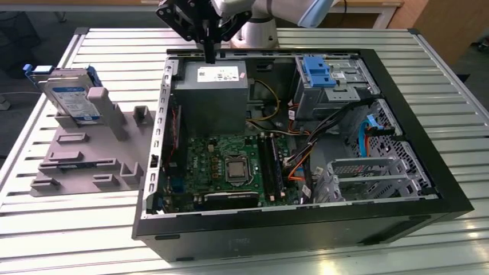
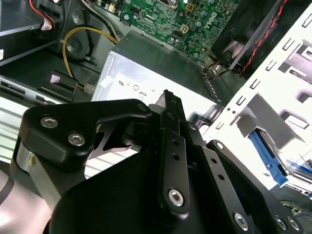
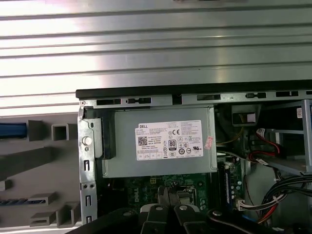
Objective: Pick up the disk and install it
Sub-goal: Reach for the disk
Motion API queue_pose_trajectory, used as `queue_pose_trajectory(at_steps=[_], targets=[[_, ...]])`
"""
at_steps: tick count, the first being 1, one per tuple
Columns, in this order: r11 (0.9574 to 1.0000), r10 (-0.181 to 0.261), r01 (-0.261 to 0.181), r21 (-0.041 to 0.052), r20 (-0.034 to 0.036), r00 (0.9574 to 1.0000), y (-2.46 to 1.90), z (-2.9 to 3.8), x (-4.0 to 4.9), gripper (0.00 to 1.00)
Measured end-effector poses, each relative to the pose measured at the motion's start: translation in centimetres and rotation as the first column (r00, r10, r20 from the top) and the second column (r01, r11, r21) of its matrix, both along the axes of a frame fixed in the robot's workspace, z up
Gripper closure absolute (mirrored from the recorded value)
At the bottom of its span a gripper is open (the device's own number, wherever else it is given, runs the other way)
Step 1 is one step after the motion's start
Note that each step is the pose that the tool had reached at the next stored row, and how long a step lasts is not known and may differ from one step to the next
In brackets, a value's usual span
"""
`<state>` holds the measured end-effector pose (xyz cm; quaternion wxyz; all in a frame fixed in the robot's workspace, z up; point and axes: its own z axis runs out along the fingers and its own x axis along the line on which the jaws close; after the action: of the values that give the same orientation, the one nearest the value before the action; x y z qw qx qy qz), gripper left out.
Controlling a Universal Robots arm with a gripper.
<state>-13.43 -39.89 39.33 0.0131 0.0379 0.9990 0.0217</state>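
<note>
The end effector (image 1: 208,56) hangs over the twelve o'clock edge of the open computer case (image 1: 428,189) in the exterior view, its fingers clenched together and carrying nothing. Just beneath it is the grey metal box (image 1: 210,100) with the white sticker.

The disk (image 1: 67,97) is well apart from it, out at about ten o'clock from the case. It stands on edge and leans back in a grey holder (image 1: 84,154) on the slatted surface (image 1: 77,229).

I judge the disk to be stiff and fairly dense for its size, so it should not bend in a grip. Its smooth metal faces are likely slippery, and a knock could harm it. The blue plastic rails along its sides look thin and may flex or pop off, so they are poor places to squeeze.

The upper part rises free of the holder, and pinching across the two flat faces there seems the soundest hold. That would also leave the rails clear for sliding into the empty metal drive cage, at about four o'clock inside the case.
</note>
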Motion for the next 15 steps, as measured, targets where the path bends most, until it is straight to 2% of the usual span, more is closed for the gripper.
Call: queue_pose_trajectory(at_steps=[15], targets=[[1.0,0.0,0.0,0.0,0.0,1.0,0.0,-0.03,-1.01,0.89]])
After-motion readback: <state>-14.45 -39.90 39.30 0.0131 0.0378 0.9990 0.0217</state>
